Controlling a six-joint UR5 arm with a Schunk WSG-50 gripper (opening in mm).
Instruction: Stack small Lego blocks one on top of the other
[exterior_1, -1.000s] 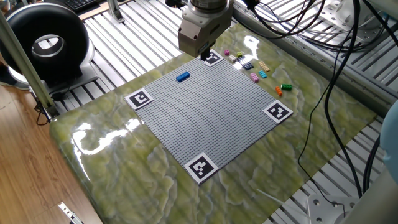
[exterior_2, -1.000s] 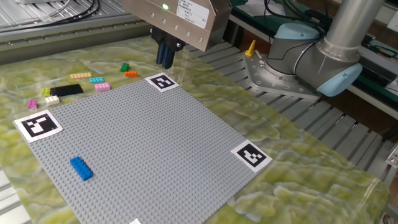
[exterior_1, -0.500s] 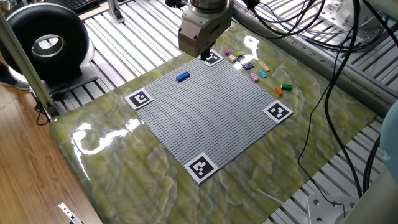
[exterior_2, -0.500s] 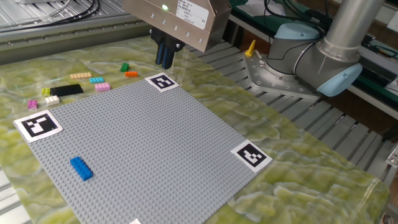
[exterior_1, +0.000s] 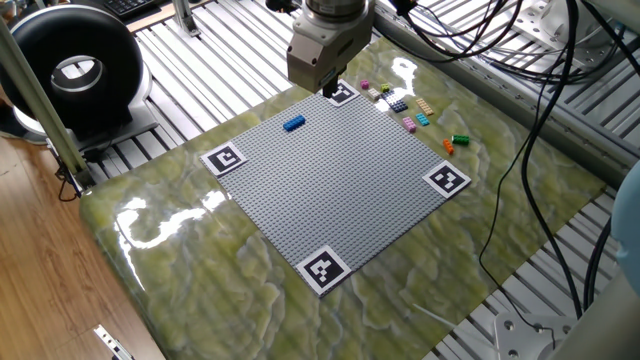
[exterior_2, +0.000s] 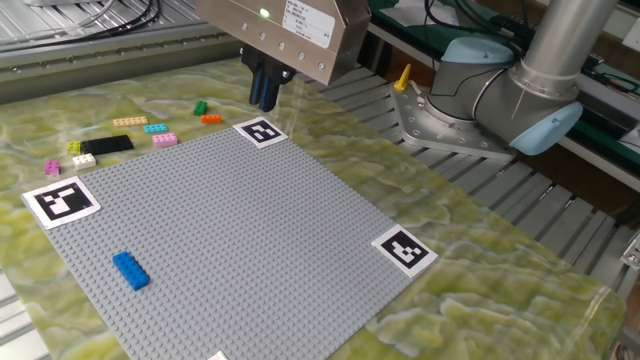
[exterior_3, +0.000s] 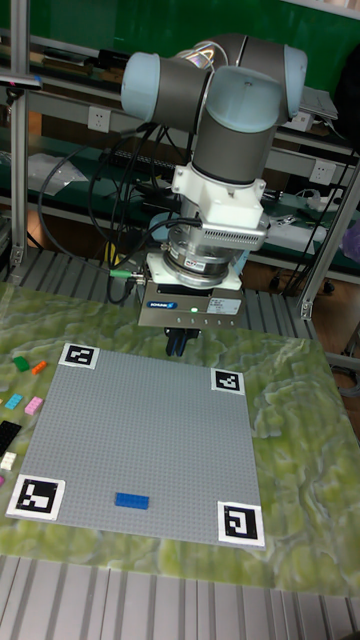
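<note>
Upper middle of the frame, gripper hangs by the far marker, fingers together, nothing visibly held. Blue brick lies lower left on the baseplate, well apart, long axis diagonal. Pink brick nearer, left.

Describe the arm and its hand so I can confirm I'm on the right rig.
The arm has silver-grey tubes with light blue joint caps. The hand is a brushed metal box with a green light, a small label and two dark fingers. Black cables run alongside.
</note>
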